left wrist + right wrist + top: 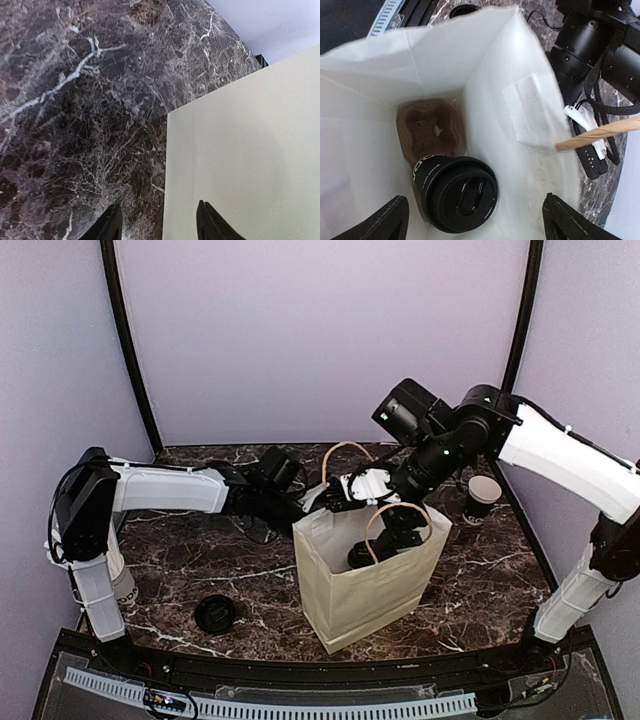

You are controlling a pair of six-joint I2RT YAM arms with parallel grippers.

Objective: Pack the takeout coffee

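The takeout coffee [457,192], a black cup with a black lid, stands tilted in a brown cardboard carrier [427,125] at the bottom of the white paper bag [365,585]. My right gripper [475,215] reaches into the bag's mouth directly above the cup. It is open, its fingertips [390,220] wide on either side of the lid and clear of it. My left gripper [160,222] is at the bag's upper left corner [322,498]. Its fingers stand apart, and the bag's outer wall [240,150] shows beyond them with its edge in line with the gap.
A matching black cup with a bare white rim [482,497] stands at the back right of the marble table [200,560]. A loose flat black lid [215,613] lies front left. The bag's twisted paper handles [345,452] arch over its mouth.
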